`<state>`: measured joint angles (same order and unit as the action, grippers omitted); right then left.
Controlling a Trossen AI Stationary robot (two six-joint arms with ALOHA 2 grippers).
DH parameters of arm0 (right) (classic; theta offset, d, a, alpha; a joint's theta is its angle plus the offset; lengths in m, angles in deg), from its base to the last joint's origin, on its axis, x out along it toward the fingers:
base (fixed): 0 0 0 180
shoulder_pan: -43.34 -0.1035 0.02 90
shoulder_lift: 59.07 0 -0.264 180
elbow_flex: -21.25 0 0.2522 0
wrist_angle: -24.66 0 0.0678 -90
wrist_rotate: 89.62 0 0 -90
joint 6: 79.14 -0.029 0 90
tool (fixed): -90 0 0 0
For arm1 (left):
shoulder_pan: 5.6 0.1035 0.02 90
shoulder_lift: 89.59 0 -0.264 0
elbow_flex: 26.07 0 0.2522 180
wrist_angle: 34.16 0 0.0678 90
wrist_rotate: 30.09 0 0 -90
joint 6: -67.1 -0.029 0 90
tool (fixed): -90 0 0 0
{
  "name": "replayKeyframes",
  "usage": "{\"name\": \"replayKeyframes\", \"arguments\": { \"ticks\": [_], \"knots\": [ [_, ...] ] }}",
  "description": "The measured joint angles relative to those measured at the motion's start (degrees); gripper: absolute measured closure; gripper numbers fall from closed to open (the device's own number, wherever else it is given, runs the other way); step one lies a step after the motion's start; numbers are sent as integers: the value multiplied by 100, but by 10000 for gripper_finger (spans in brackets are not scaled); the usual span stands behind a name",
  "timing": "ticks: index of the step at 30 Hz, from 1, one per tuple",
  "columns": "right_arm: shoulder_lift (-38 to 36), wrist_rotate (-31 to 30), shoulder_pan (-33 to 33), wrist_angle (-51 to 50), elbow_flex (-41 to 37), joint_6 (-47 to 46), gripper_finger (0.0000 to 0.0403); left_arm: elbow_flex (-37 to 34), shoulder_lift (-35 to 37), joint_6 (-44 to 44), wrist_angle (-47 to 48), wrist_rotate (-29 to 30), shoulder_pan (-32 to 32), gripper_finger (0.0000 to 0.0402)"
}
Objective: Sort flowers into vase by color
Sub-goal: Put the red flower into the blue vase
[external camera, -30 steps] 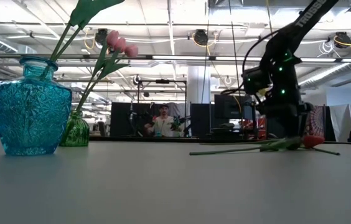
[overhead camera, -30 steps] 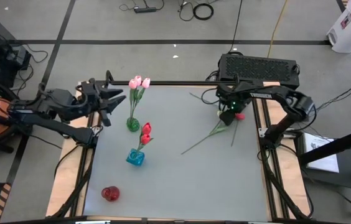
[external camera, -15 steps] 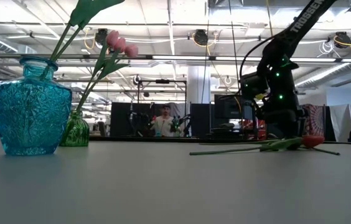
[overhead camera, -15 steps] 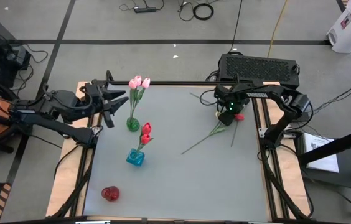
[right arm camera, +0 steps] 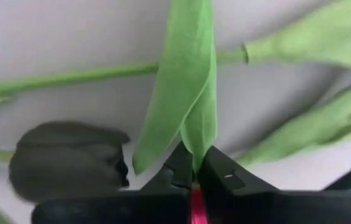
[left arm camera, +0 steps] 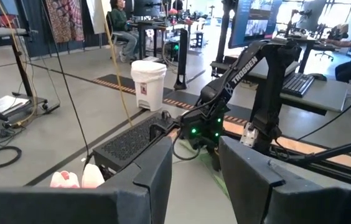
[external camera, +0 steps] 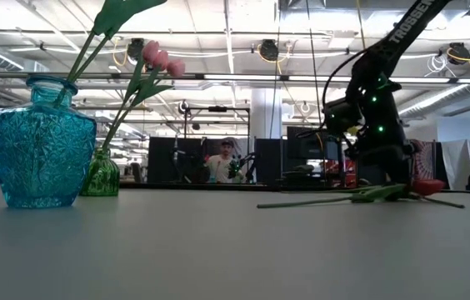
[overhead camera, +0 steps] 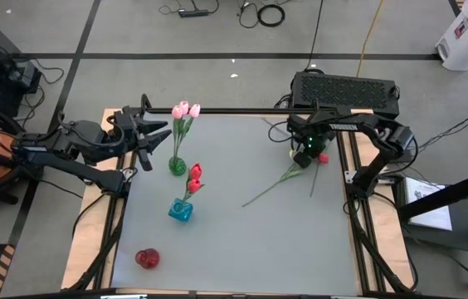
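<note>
Three pink flowers (overhead camera: 186, 110) stand in the green vase (overhead camera: 176, 166), and a red flower (overhead camera: 195, 173) stands in the blue vase (overhead camera: 180, 210). A red vase (overhead camera: 147, 258) sits near the front left. Several loose flowers (overhead camera: 277, 183) lie flat at the far right, among them a red head (overhead camera: 324, 158) and a black head (right arm camera: 66, 162). My right gripper (overhead camera: 304, 152) stands low over them, shut on a green leaf (right arm camera: 185, 93). My left gripper (overhead camera: 153, 137) hovers open at the far left, beside the green vase. My right gripper pinches the narrow end of the green leaf (right arm camera: 193, 149) between its two fingertips (right arm camera: 178, 167), right beside the black head. It comes from above, pointing down. The leaf and the stems around it still lie on the table.
A black box (overhead camera: 346, 91) sits beyond the table's far right corner. The table's middle and near right (overhead camera: 284, 249) hold nothing. People sit in the room behind the table (external camera: 218, 167).
My right gripper has shut on the leaf among the loose flowers. The bunch has slid a little toward the table's right edge, its red head moving with it. The left arm has kept still.
</note>
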<state>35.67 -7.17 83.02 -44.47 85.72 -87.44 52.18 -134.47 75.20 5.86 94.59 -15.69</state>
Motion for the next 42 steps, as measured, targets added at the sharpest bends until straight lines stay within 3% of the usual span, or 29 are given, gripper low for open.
{"name": "replayKeyframes", "arguments": {
  "ticks": [8, 14, 22, 32, 42],
  "knots": [
    [-546, 26, -48, -531, 451, -2, 401, 0, 0, -158, 0, 7, -1, 263],
    [-872, 102, -113, -1374, 1321, -60, 402, 116, -2, -402, 57, -6, -2, 263],
    [-988, 944, -406, -1998, 2738, -564, 402, 873, -103, -1330, 549, -17, -2, 263],
    [-987, 1863, -1137, -1623, 3895, -1601, 403, 2208, -804, -2706, 2375, 76, -2, 263],
    [-981, 2444, -1903, -1047, 4062, -2747, 403, 2538, -1716, -4888, 2731, 700, -2, 263]
  ]
}}
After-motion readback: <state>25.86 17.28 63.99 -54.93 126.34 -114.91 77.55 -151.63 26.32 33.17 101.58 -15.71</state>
